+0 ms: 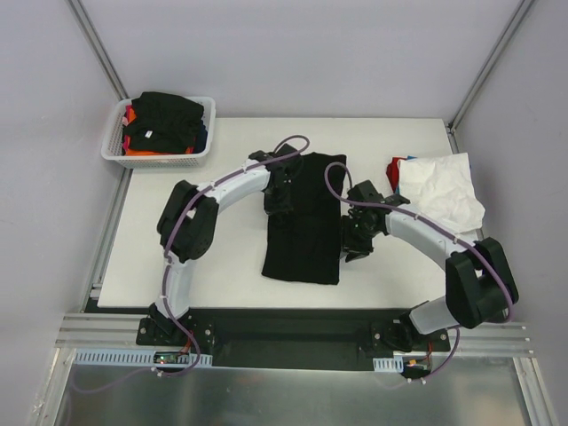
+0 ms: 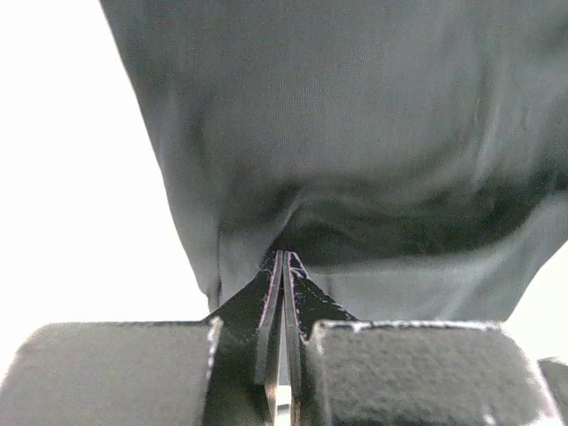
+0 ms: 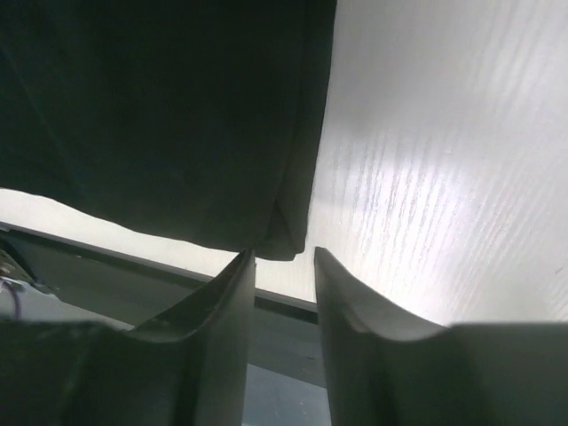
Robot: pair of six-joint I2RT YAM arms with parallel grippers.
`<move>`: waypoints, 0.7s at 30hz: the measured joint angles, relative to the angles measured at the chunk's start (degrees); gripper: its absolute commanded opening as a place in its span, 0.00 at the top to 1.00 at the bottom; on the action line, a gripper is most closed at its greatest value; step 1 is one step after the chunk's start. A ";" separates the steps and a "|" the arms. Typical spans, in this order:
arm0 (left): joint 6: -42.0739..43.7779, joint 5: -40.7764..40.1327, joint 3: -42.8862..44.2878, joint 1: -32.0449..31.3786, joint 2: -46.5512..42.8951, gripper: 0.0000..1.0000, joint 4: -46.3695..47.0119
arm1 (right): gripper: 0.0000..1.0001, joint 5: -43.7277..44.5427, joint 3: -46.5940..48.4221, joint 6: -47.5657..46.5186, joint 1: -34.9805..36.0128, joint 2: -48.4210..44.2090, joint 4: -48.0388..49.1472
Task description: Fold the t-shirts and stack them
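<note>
In the top view the left gripper (image 1: 279, 193) is hiding the stretch of the black t-shirt (image 1: 306, 231) beneath it, at the shirt's far left edge, and its fingertips are showing too small to tell apart. The right gripper (image 1: 355, 241) is covering part of the shirt's right edge the same way. In the basket (image 1: 114, 149), off the far left corner of the table (image 1: 222, 275), a black garment (image 1: 164, 120) is burying the coloured shirts (image 1: 146, 153), leaving only slivers. Near the table's right edge the white t-shirt (image 1: 444, 200) is overlying most of a red one (image 1: 393, 169). Both wrist views are cutting the black t-shirt off at their top edges, and the left wrist view is blurring toward its right side.
</note>
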 measured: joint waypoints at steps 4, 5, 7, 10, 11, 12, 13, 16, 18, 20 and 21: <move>-1.31 0.04 -7.93 -1.03 -8.46 1.00 -0.42 | 0.44 -0.66 -3.87 0.79 1.40 -0.46 0.90; -1.62 0.04 -9.68 -1.27 -10.40 1.00 -0.68 | 0.42 -0.81 -4.79 0.92 1.49 -0.66 0.98; -2.01 -0.09 -12.72 -1.33 -13.33 1.00 -0.81 | 0.33 -0.92 -5.84 0.92 1.51 -1.18 0.94; -2.38 -0.37 -15.43 -1.03 -15.67 1.00 -1.51 | 0.20 -1.03 -5.75 0.57 1.49 -2.19 0.55; -2.51 -0.33 -15.76 -0.70 -15.98 1.00 -1.68 | 0.01 -1.05 -5.35 0.37 1.38 -2.56 0.04; -2.73 -0.31 -15.80 -0.20 -16.09 1.00 -1.79 | 0.03 -1.05 -4.76 0.13 1.31 -2.80 -0.44; -3.08 -0.28 -15.80 0.44 -16.20 1.00 -1.70 | 0.04 -1.11 -4.00 -0.07 1.05 -3.02 -0.83; -3.65 0.09 -14.73 3.54 -16.06 0.95 -1.86 | 0.04 -1.40 -1.55 -1.36 -0.83 -3.91 -1.53; -3.63 0.31 -12.09 5.88 -15.17 0.75 -2.51 | 0.04 -1.90 -0.13 -2.21 -3.04 -4.57 -1.60; -3.41 0.83 -6.93 8.22 -12.59 0.56 -2.67 | 0.01 -2.91 1.16 -3.08 -5.75 -4.72 -1.75; -3.15 1.25 -4.24 9.18 -10.97 0.38 -2.38 | 0.03 -3.50 1.86 -3.63 -7.28 -4.70 -1.86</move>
